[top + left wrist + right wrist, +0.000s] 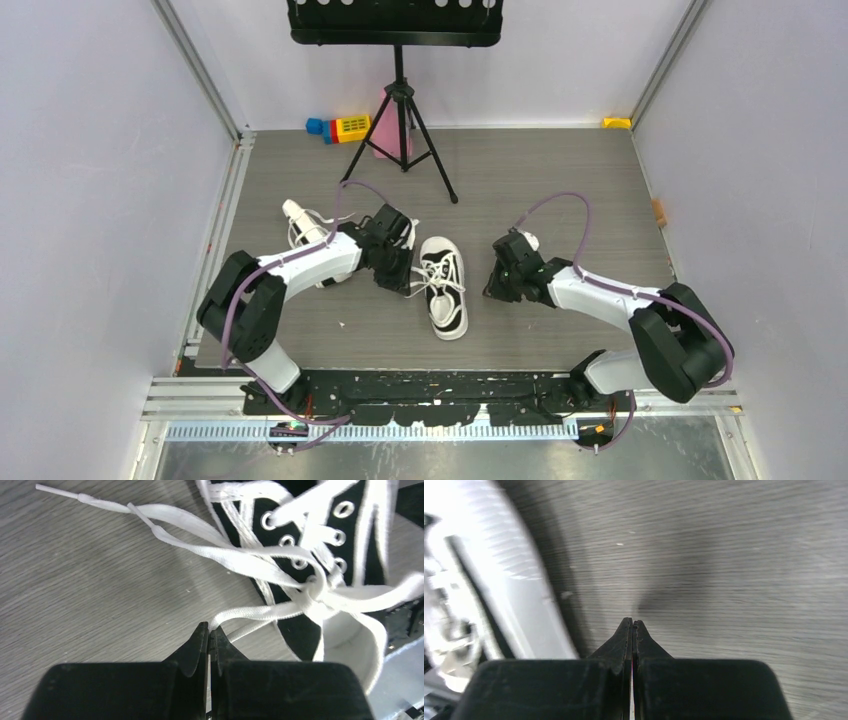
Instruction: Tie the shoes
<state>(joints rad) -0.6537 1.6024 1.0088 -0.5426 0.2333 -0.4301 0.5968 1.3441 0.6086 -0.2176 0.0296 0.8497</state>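
Left wrist: lace loop (255, 613) of shoe (299, 636) touches closed jaws' tips.

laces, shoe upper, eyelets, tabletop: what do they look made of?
laces: flat white woven textile, likely cotton or polyester; the weave texture shows, matte.
shoe upper: black matte fabric, maybe canvas or suede-like; no shine.
eyelets: probably metal; silvery rings with bright glints.
tabletop: grey wood-grain pattern, probably laminate rather than real wood; matte, fine streaks.
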